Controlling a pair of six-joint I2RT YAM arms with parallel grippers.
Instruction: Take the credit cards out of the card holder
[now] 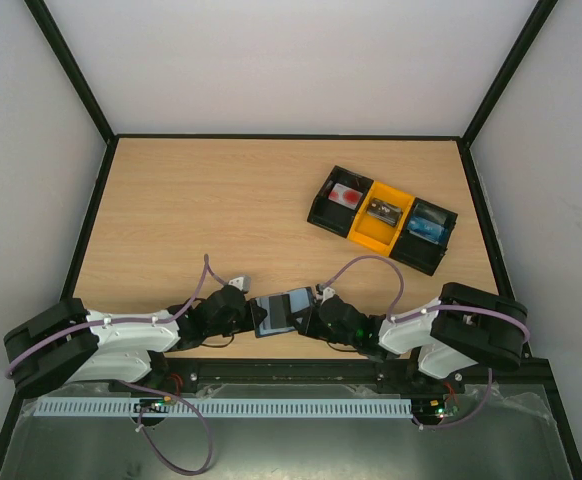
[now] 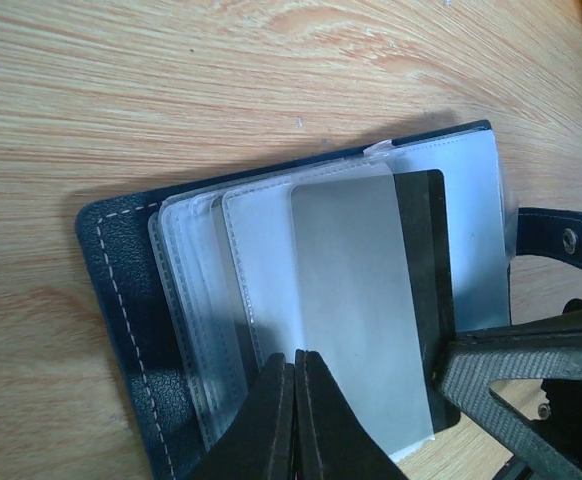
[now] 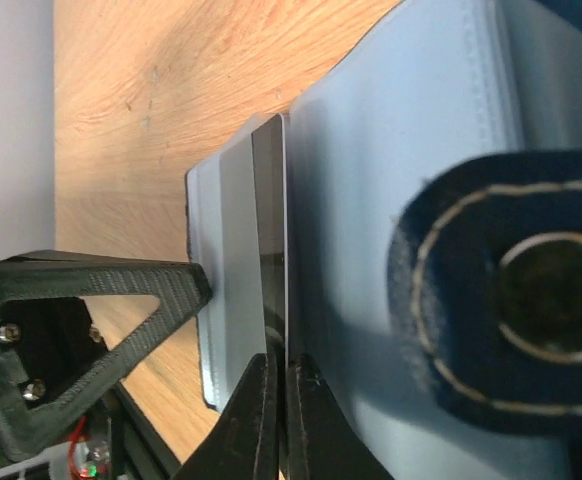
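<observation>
Pale wood tabletop [image 1: 221, 200] is seen under everything, and the work is being done close to its near edge, about midway along. There the left gripper [image 2: 294, 365] is closed flat on the clear sleeves [image 2: 261, 290] of the open card holder [image 2: 131, 300], by which the holder is pinned. The right gripper [image 3: 276, 385] is pinched shut as well, on the dark-striped edge of a grey card [image 2: 356, 300] that is partly bared from its sleeve. The card's long axis is seen running straight away from both grippers, with its striped side toward the right gripper. A pull toward the right arm is judged to be called for. Well apart, near the far right corner, a pinkish-white card [image 1: 346, 195] and a blue card [image 1: 383, 211] are lying in a black-and-yellow tray [image 1: 363, 232].
</observation>
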